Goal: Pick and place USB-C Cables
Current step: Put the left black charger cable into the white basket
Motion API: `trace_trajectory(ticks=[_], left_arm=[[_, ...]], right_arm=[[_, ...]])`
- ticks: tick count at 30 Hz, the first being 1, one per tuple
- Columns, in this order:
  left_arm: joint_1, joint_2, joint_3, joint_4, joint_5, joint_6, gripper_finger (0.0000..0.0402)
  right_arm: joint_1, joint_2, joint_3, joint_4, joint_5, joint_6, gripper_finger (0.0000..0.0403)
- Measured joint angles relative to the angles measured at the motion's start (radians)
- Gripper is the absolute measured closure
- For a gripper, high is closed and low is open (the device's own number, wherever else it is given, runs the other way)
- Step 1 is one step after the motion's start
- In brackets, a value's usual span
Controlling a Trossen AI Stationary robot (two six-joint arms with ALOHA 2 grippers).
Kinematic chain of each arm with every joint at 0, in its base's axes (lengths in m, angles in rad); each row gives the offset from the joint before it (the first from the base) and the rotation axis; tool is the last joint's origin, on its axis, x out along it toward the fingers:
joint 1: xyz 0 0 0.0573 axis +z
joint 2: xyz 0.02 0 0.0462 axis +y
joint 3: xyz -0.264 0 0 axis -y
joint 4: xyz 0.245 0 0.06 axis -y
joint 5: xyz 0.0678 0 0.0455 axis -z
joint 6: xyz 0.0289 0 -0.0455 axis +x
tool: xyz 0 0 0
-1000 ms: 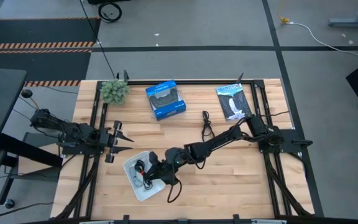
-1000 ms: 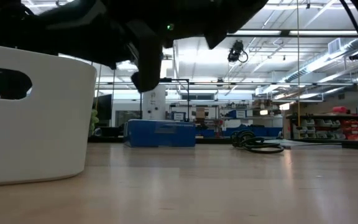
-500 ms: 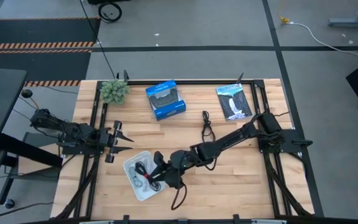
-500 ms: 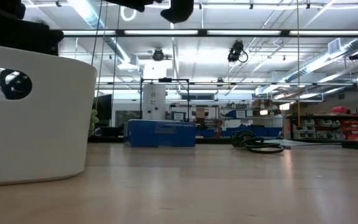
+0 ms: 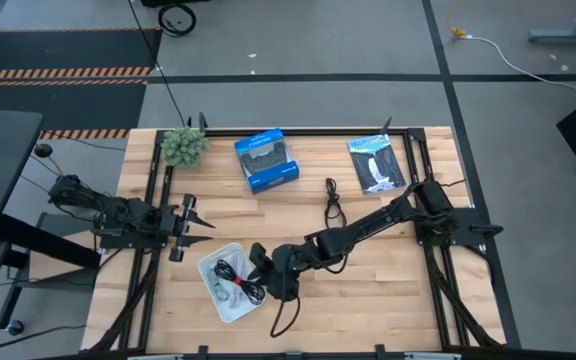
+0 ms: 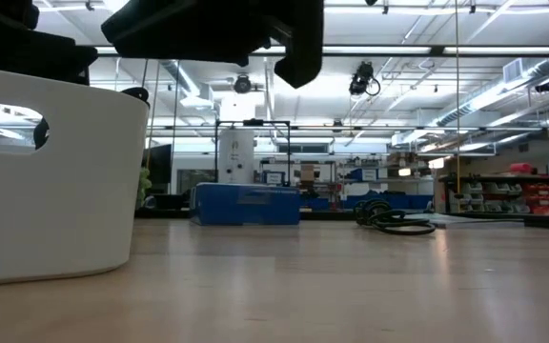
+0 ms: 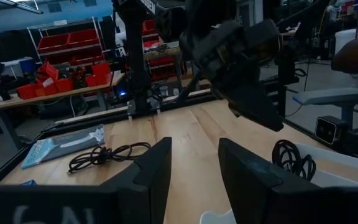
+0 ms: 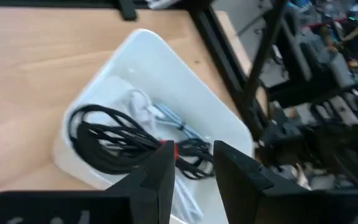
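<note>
A white rounded tray (image 5: 211, 264) stands near the table's near edge. In it lie a black bundled USB-C cable (image 8: 107, 140) and a white one (image 8: 143, 104). My right gripper (image 5: 260, 268) hovers open above the tray's right rim, and its fingers (image 8: 160, 171) touch nothing. A second black cable (image 5: 333, 203) lies loose on the wood at mid-table and also shows in the low view (image 6: 389, 217). My left gripper (image 5: 190, 222) waits open to the left of the tray. The pale blue-grey cable lies in the tray too.
A blue box (image 5: 266, 160) sits at the far edge, with a small green plant (image 5: 183, 147) to its left. A flat black-and-white packet (image 5: 376, 163) lies at far right. Bare wood spreads between the tray and the loose cable. Black frame rails run along both sides.
My right gripper has risen from low over the tray and drawn back a little toward the table's right. The black cable now lies spread in the tray, apart from the fingers.
</note>
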Motion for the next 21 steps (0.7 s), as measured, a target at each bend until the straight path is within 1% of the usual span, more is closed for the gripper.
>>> trace_trajectory(ticks=[2,6,14,17,21], left_arm=[[0.000,0.000,0.000,0.000,0.000,0.000,0.0260],[0.000,0.000,0.000,0.000,0.000,0.000,0.0260],[0.000,0.000,0.000,0.001,0.000,0.000,0.0260],[0.000,0.000,0.000,0.001,0.000,0.000,0.0260],[0.000,0.000,0.000,0.001,0.000,0.000,0.0260]], right_arm=[[-0.011,0.004,0.000,-0.014,-0.041,0.020,0.0286],[-0.039,0.027,-0.001,-0.028,-0.158,0.076,0.0290],[-0.061,0.030,-0.049,-0.001,-0.251,0.045,0.0308],[-0.058,0.028,-0.068,0.025,-0.259,0.030,0.0314],[-0.052,0.030,-0.095,0.069,-0.268,0.051,0.0319]])
